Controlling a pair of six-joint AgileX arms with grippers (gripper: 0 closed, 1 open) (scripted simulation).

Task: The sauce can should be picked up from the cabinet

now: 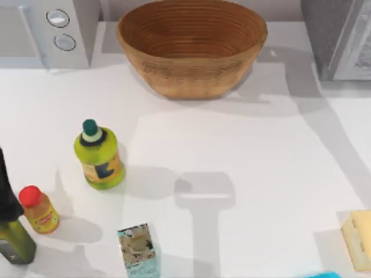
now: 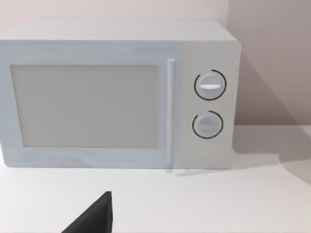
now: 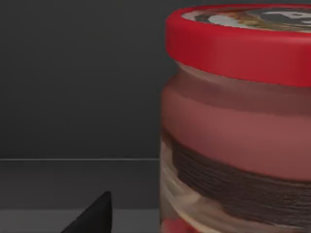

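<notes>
The sauce can (image 3: 238,131) looms close in the right wrist view, upright, with a red rim, a pictured top and a reddish side crossed by a dark band. It stands inside the cabinet, whose dark grey back wall (image 3: 77,82) and floor surround it. A dark tip of my right gripper (image 3: 92,216) sits low beside the can, apart from it. In the top view the cabinet (image 1: 339,37) is the dark grey box with a lighter front at the back right. My left gripper (image 2: 92,218) faces the white appliance.
A white appliance with two knobs (image 1: 52,29) stands at the back left and a woven basket (image 1: 191,49) at the back middle. A yellow-green bottle (image 1: 99,155), a red-capped orange bottle (image 1: 37,209), a dark bottle (image 1: 11,226), a teal box (image 1: 137,249) and a yellow block (image 1: 359,237) stand nearer.
</notes>
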